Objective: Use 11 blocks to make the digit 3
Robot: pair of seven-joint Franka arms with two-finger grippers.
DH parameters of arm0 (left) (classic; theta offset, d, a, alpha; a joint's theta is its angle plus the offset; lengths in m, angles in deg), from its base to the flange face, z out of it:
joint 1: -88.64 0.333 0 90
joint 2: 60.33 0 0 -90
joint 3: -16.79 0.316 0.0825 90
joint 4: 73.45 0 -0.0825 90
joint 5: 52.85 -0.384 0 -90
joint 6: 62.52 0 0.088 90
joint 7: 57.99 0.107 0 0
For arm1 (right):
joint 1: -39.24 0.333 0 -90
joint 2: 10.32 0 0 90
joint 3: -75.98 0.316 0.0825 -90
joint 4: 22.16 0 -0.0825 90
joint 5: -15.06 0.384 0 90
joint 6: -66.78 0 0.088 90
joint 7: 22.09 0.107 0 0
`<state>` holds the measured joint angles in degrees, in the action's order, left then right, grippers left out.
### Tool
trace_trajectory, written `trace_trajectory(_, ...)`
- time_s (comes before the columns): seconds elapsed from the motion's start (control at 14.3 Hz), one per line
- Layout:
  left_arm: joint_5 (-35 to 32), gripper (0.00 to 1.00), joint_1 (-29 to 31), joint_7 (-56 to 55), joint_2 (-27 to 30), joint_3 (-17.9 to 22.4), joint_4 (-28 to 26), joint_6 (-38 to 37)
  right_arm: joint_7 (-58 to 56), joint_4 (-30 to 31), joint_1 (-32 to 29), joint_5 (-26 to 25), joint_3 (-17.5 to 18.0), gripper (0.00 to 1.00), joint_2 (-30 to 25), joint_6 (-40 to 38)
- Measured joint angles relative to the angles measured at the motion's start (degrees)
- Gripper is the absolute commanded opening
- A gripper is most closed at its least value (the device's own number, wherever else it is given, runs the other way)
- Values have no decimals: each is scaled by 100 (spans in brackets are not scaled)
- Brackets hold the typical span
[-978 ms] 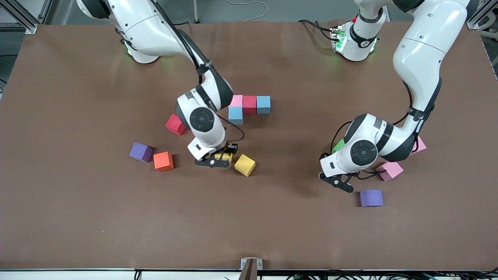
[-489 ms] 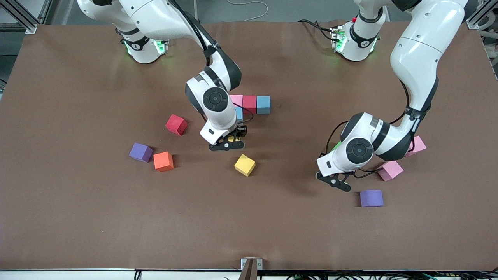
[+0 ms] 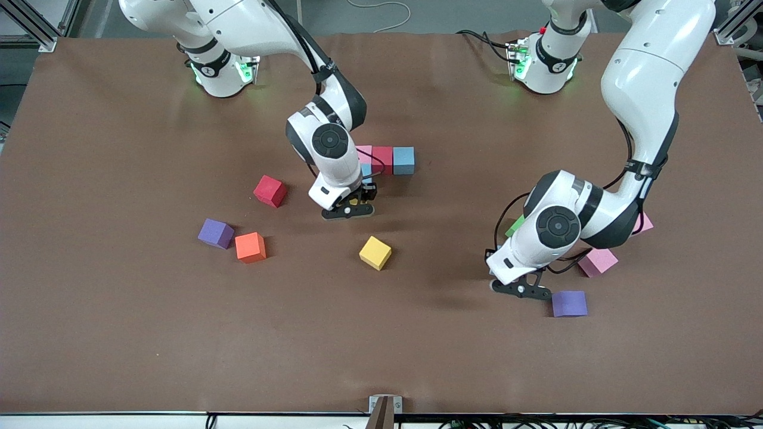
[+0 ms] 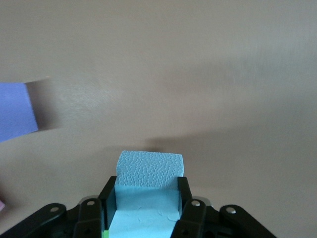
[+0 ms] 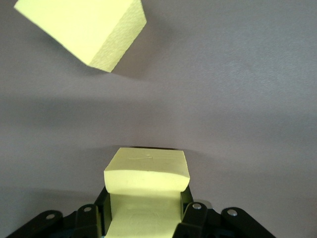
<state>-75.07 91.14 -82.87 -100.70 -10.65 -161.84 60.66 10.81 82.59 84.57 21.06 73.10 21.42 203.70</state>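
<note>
My right gripper (image 3: 349, 210) is shut on a yellow block (image 5: 147, 171), of which a sliver (image 3: 353, 202) shows in the front view. It hangs beside the group of touching blocks: pink (image 3: 362, 153), red (image 3: 382, 159), light blue (image 3: 403, 160), and a second light blue one (image 3: 366, 173) half hidden by the wrist. My left gripper (image 3: 521, 290) is shut on a light blue block (image 4: 149, 171), low over the table beside a purple block (image 3: 569, 303). In the front view the hand hides that held block.
Loose blocks lie around. A yellow one (image 3: 375, 252), a red one (image 3: 270, 191), a purple one (image 3: 216, 233) and an orange one (image 3: 250, 247) are toward the right arm's end. Green (image 3: 516, 226) and two pink blocks (image 3: 598, 262) (image 3: 642, 223) lie by the left arm.
My right gripper has carried its yellow block away from the loose yellow one, up to the group of blocks. My left gripper has shifted toward the purple block.
</note>
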Motion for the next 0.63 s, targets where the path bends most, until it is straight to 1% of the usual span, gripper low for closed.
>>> trace_trajectory(0.21, 335, 28, 0, -726, 12, -29, 226, 0, 10, 2, 28, 0, 1, 2, 0, 99)
trace_trajectory(0.42, 458, 28, 30, -942, 40, -31, 307, -42, 23, 4, 46, 0, 1, 2, 0, 133)
trace_trajectory(0.63, 460, 30, 33, -969, 134, -38, 476, -534, 82, 8, 72, 0, 2, 2, 0, 136)
